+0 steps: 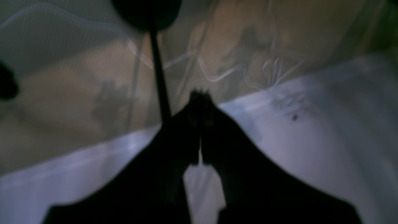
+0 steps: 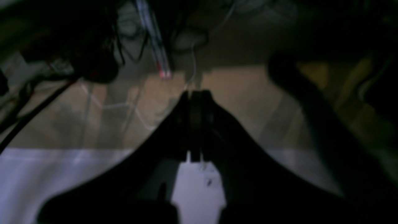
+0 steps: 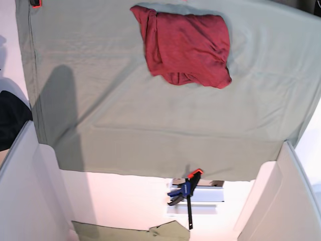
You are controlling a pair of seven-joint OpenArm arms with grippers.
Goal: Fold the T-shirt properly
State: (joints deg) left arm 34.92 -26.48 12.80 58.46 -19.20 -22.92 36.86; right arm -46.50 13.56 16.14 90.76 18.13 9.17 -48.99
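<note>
We see the T-shirt bunched near the far edge of the olive cloth covering the surface. Our left pincer and right pincer are both closed, empty, away from it. Grabbing several bunched layers together could spoil the fold.

Base view: high, looks steeply down on desk spread with olive-green cloth sheet, from some distance; takes in maroon T-shirt at top, clamp at cloth's lower edge. Neither arm in it.

Left wrist view: sits behind left gripper, looks along closed fingers, close, blurred, dim; white surface below, brownish floor beyond.

Right wrist view: same mounting behind right gripper, same facing, cables past tips.

Wrist views share white edge and floor; overlap with base view cannot tell.
</note>
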